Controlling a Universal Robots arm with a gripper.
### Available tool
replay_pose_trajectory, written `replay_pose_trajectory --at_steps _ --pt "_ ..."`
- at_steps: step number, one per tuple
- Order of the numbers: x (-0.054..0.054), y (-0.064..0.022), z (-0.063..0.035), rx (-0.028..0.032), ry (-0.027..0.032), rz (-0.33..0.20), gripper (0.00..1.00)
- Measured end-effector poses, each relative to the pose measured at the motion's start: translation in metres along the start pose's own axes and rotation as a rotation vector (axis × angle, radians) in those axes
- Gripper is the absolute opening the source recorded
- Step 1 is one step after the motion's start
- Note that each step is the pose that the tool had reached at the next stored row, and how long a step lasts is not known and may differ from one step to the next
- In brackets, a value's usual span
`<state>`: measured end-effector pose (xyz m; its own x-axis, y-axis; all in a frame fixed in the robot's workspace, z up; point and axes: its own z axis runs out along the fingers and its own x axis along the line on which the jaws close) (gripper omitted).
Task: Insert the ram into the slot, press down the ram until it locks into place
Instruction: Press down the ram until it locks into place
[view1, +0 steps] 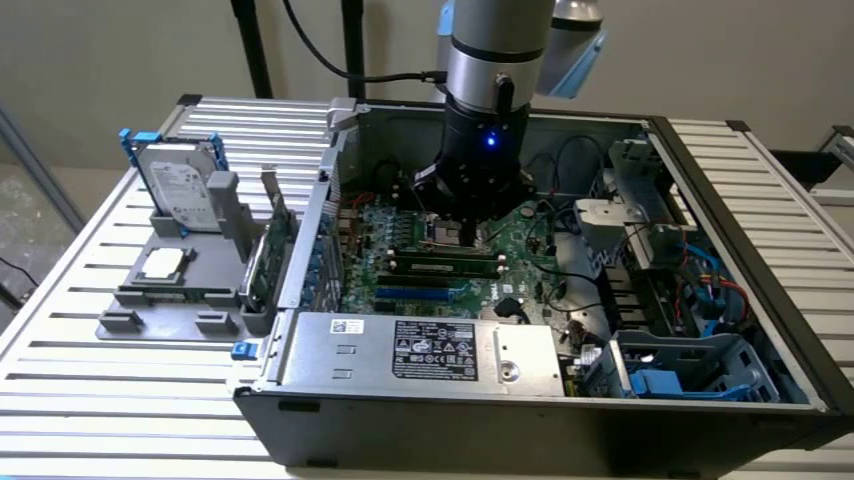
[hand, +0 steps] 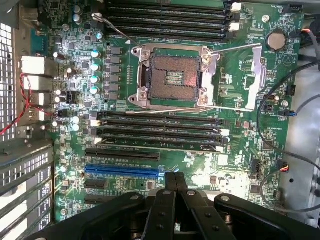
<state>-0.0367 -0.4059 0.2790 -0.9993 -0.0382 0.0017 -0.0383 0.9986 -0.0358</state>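
Wrist view showed the gripper (hand: 174, 181) closed and empty above the motherboard (hand: 240, 165), the ram (view1: 446, 266) seated in its slot (hand: 159, 146).

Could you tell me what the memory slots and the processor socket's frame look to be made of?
The memory slots look like matte black moulded plastic, with paler latch clips at the ends. The processor socket's frame seems bare metal: silvery, shiny, catching the light, with a thin wire lever beside it. The exact metal cannot be told.

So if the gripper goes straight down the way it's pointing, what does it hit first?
Probably the motherboard near the blue slot; the shut fingers of the gripper point there, though depth is unclear.
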Motion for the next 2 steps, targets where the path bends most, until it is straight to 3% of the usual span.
replay_pose_trajectory --at_steps 2 --pt "0.0 0.0 0.0 0.0 0.0 0.0 0.11"
